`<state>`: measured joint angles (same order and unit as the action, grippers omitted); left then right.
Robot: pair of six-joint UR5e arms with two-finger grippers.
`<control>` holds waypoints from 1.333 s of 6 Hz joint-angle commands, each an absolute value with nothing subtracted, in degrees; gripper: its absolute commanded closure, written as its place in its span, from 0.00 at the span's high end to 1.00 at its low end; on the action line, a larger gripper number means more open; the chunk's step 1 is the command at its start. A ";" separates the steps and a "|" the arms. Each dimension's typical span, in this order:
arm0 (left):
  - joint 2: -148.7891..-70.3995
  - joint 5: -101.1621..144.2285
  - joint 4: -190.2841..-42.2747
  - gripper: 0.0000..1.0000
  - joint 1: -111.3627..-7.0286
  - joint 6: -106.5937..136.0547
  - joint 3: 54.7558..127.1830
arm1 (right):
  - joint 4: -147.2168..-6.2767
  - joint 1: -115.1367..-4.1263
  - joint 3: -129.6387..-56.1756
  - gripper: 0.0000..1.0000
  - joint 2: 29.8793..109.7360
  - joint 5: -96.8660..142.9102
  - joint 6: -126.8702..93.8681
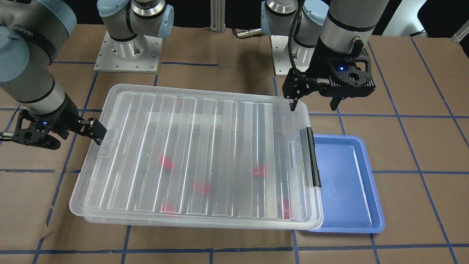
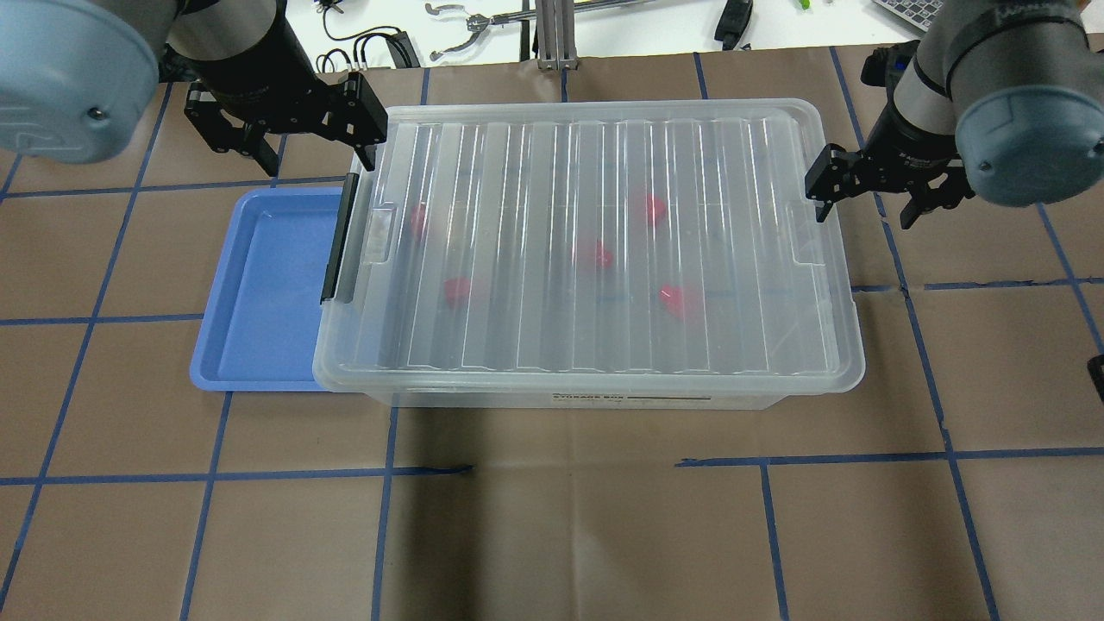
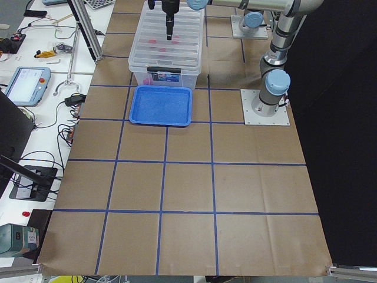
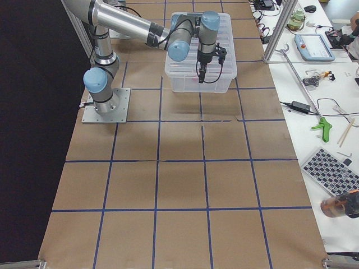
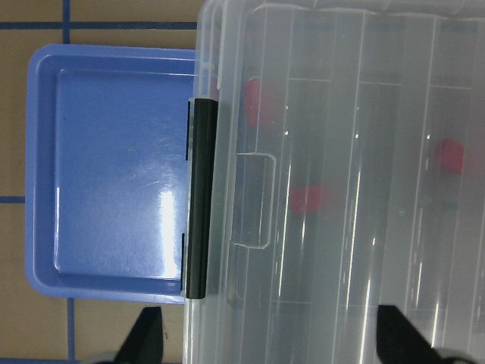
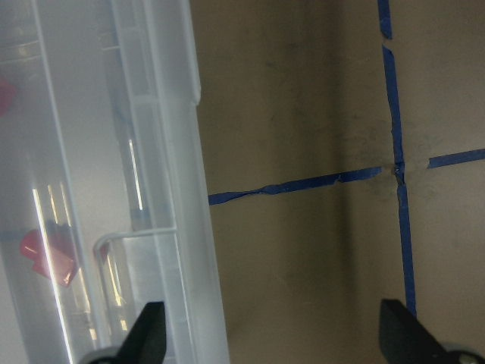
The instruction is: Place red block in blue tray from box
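The box (image 2: 535, 172) is a clear bin with its ribbed lid on and a black latch bar (image 2: 338, 240) at its short left end. Several red blocks show blurred through the lid, such as the red block (image 2: 595, 255) near the middle and another (image 1: 165, 162). The blue tray (image 2: 267, 285) lies empty beside the latch end, partly under the box's rim. My left gripper (image 2: 315, 142) is open above the box's far latch-end corner and holds nothing. My right gripper (image 2: 867, 210) is open and empty beside the box's other short end.
The table is brown paper with a blue tape grid. The two arm bases (image 1: 128, 51) stand behind the box. Benches with tools and cables lie past the table's far edge (image 2: 535, 26). In the left wrist view the tray (image 5: 114, 167) and latch (image 5: 201, 197) lie to the left.
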<state>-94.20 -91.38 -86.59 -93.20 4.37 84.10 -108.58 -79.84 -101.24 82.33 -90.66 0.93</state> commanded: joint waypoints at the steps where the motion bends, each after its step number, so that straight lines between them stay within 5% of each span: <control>1: -93.70 -90.88 -86.57 0.98 -91.34 5.26 84.54 | -109.07 -79.89 -102.65 1.00 82.09 -91.14 1.14; 8: -95.62 -90.18 -84.55 0.98 -90.44 3.60 84.11 | -110.21 -74.99 -102.66 1.00 81.74 -94.31 14.30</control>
